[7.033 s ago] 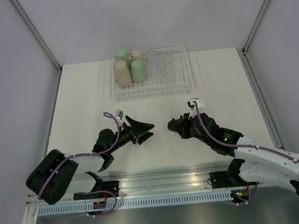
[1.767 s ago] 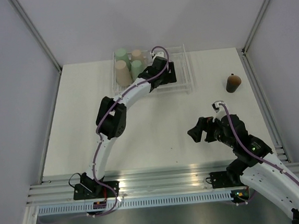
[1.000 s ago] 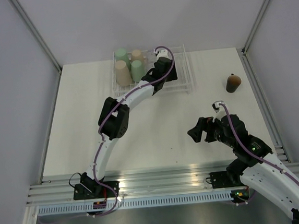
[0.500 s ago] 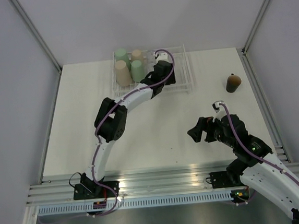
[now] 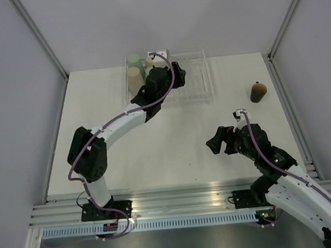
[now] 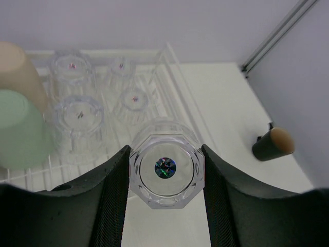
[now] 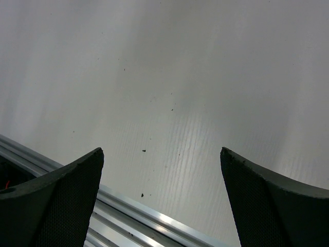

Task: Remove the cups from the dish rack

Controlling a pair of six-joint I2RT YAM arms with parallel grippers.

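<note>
Counter (image 5: 155,142): carries the dish rack (image 5: 201,77) at its far edge.
Dish rack: holds tumblers (image 6: 18,128) at its left end and clear cups (image 6: 77,116) beside them, bottoms up, probably to drain.
Left end effector (image 6: 165,177): pinching a clear cup (image 6: 165,154) by its sides, over the rack's near edge.
Right end effector (image 7: 160,152): spread, holding nothing, low over bare counter.
Brown cup (image 5: 258,91): upside down at the right, well apart from the rack; likely the unloading side.

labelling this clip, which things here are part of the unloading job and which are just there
Job: dish rack, held clear cup in left gripper, racked clear cups, green tumbler, beige tumblers, dark brown cup.
Just there: table, metal rail, open right gripper.
</note>
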